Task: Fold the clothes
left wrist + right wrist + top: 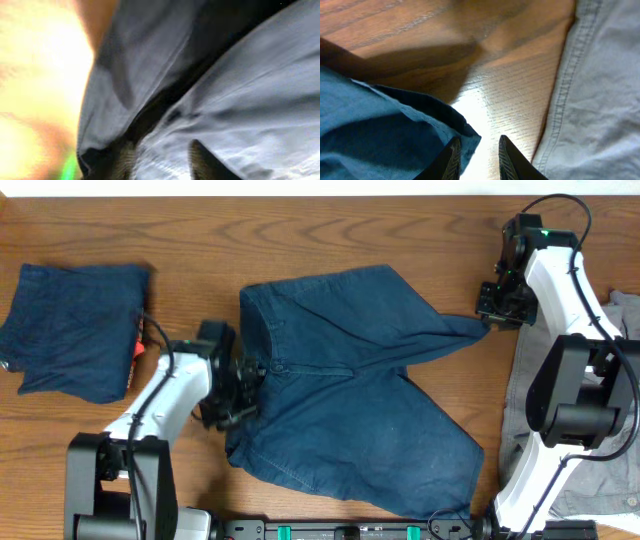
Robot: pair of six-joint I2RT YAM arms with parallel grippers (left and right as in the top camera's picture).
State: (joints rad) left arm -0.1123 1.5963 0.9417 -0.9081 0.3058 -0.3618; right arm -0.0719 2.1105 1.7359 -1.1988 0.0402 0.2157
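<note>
Left gripper (pixel 162 162) parted over spread navy shorts (pixel 350 400) (waistband side); right gripper (pixel 476 159) unclenched, empty, beside leg hem.

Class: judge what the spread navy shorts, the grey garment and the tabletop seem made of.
Navy shorts: soft woven cloth, probably cotton, matte; creases, stitched seams. Grey garment: similar matte cloth; stitched hem. Tabletop: wood or wood-look laminate, slightly glossy; grain, glare.

The wooden worktop (pixel 330 220) bears spread navy shorts (pixel 350 380) at its middle, folded navy shorts (pixel 70 330) by its left edge, and grey shorts (pixel 590 492) at its right edge.
</note>
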